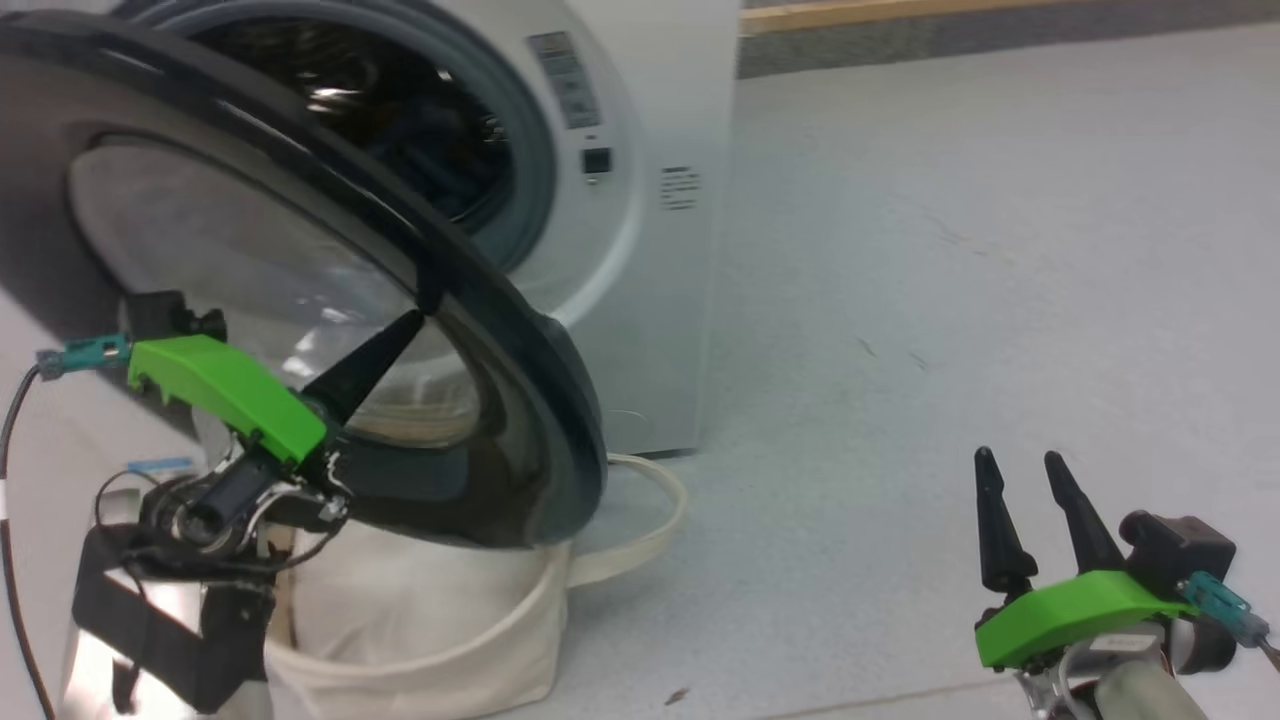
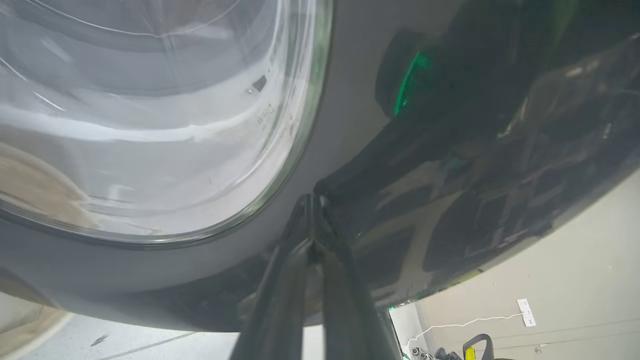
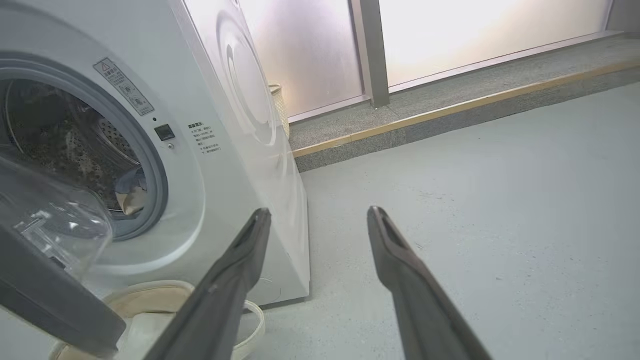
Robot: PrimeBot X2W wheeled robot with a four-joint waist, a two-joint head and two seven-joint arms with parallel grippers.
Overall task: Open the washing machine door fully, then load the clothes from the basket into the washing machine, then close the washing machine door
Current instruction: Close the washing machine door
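The washing machine (image 1: 660,250) stands with its round black door (image 1: 500,330) swung partway out over the cream basket (image 1: 450,640). My left gripper (image 1: 415,320) is shut, its tips resting against the door's glossy outer face beside the glass bowl; the left wrist view shows the closed gripper (image 2: 312,200) touching the door (image 2: 450,175). Blue and cream clothes (image 3: 131,187) lie low in the steel drum of the machine (image 3: 225,175). My right gripper (image 1: 1018,458) hangs open and holds nothing, over bare floor right of the machine. In the right wrist view the right gripper (image 3: 320,212) points past the door (image 3: 45,300) and basket (image 3: 145,300).
Pale grey floor (image 1: 950,250) stretches to the right of the machine. A raised grey step with a wooden edge (image 3: 450,107) runs below frosted windows at the back. A wall socket with a white cable (image 2: 525,310) is on the wall behind the door.
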